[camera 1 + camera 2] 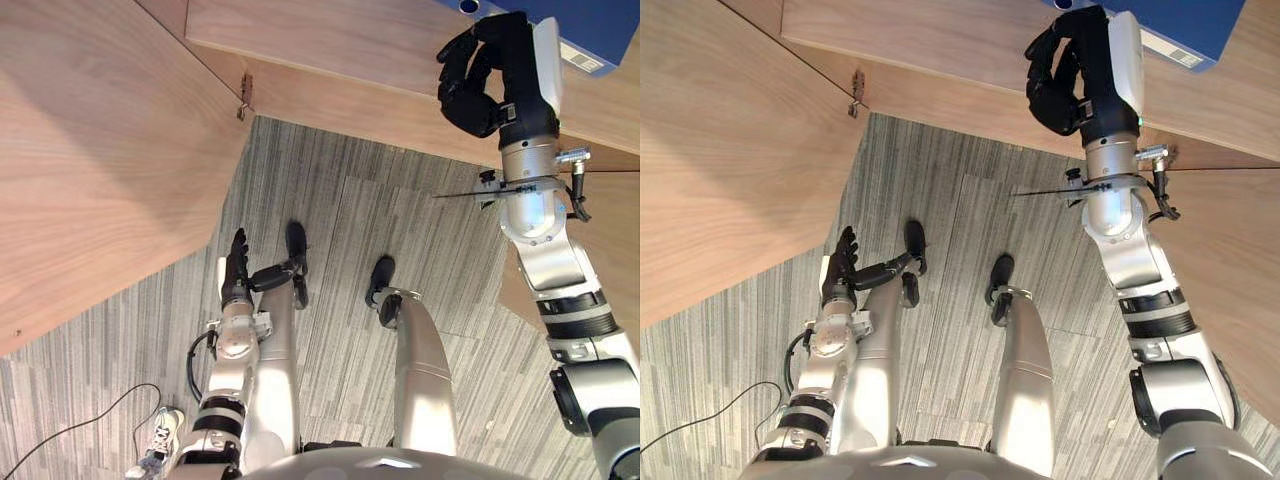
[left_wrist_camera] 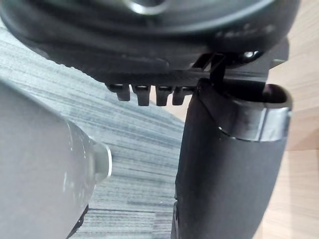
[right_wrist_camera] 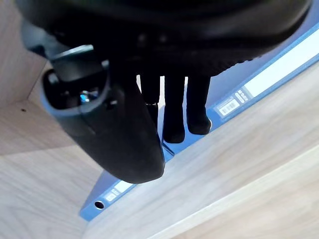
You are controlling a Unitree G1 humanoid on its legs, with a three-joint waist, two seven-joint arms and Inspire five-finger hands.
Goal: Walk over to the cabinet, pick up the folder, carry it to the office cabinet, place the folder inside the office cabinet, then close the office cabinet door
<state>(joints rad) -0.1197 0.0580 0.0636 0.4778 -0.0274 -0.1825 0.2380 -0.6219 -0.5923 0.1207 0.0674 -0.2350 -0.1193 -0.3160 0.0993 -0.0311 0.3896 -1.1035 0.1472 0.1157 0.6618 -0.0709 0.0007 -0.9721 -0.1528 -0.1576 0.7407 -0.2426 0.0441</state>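
R hand raised at blue folder edge on wooden cabinet; grip: cannot tell | L hand low over carpet; fingers straight

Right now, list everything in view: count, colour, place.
folder: one, blue, lying flat on the cabinet's wood surface, far right
cabinet: one, light wood, ahead and to the left
metal fitting: one, silver, at the cabinet's inner corner
carpet: one, grey, striped, underfoot
shoe: one, white, on the carpet, lower left
left hand: one, dark, hanging low at the side, fingers straight
right hand: one, dark with white back panel, raised at the folder's near edge
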